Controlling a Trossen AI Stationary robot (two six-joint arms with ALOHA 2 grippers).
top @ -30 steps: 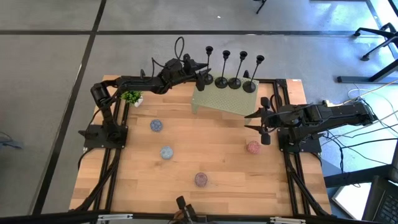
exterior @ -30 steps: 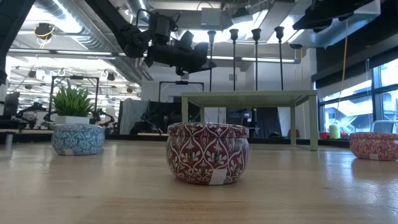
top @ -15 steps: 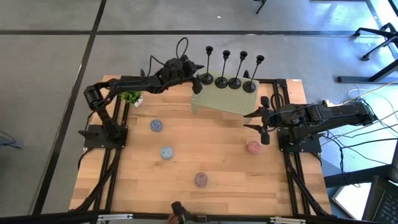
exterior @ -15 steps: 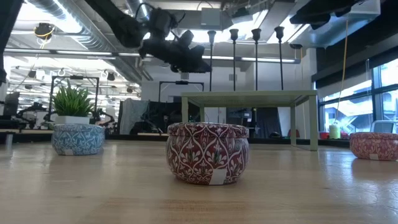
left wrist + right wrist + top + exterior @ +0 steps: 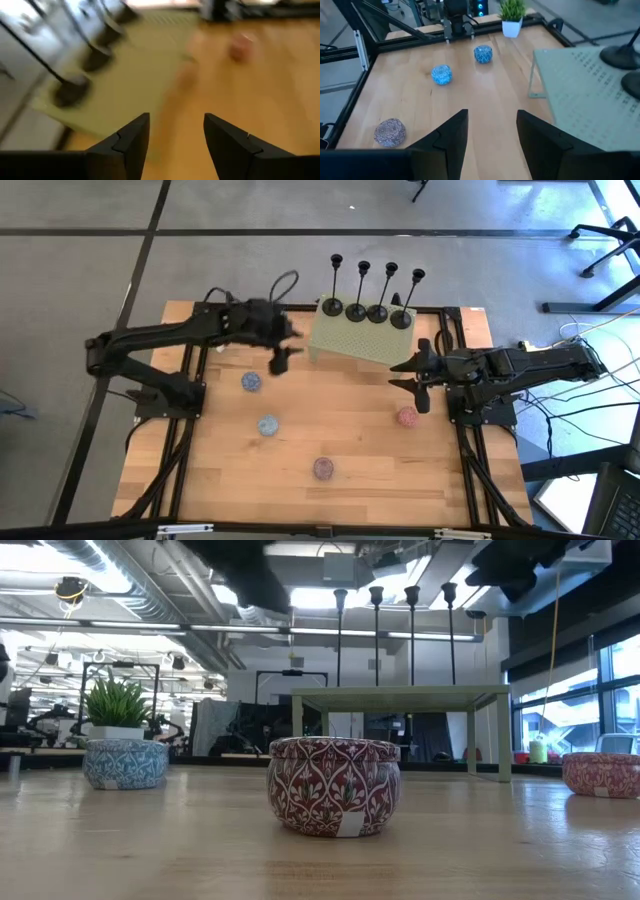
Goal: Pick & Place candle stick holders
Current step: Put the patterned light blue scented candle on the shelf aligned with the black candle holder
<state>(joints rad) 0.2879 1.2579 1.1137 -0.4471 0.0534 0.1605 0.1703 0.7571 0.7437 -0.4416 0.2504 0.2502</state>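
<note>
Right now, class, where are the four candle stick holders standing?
In the high view, the candle stick holders stand in a row along the far edge of the pale green raised stand, at the table's far side, between the two arms.

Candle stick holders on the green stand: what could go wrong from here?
1. All four candle stick holders stand close together along the raised stand's far edge; a knock could send one off the back.
2. The left end effector hangs open and empty, so nothing steadies them.
3. The right end effector waits close beside the stand; any swing might bump it.
</note>
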